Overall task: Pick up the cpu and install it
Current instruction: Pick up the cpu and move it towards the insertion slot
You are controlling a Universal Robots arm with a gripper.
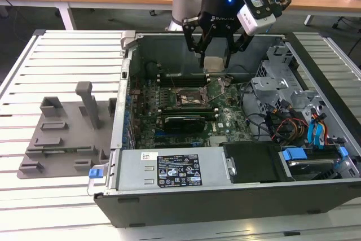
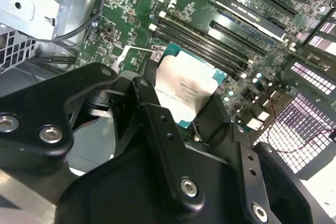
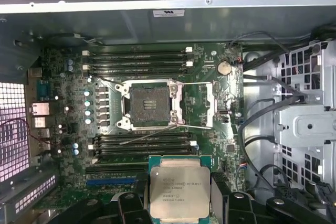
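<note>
My gripper hangs inside the open computer case, shut on the cpu, a small square chip with a silvery top. In the first wrist view the cpu sits between the black fingers, held flat above the motherboard. The second wrist view shows the cpu gripped at its edges. The open socket with its lifted metal frame lies on the board a short way from the chip; in the exterior view the socket is below and to the left of the gripper.
A grey fixture tray with upright blocks sits on the slatted table at the exterior view's left. Memory slots flank the socket. A drive cage with cables fills the case's right side. A desk stands behind.
</note>
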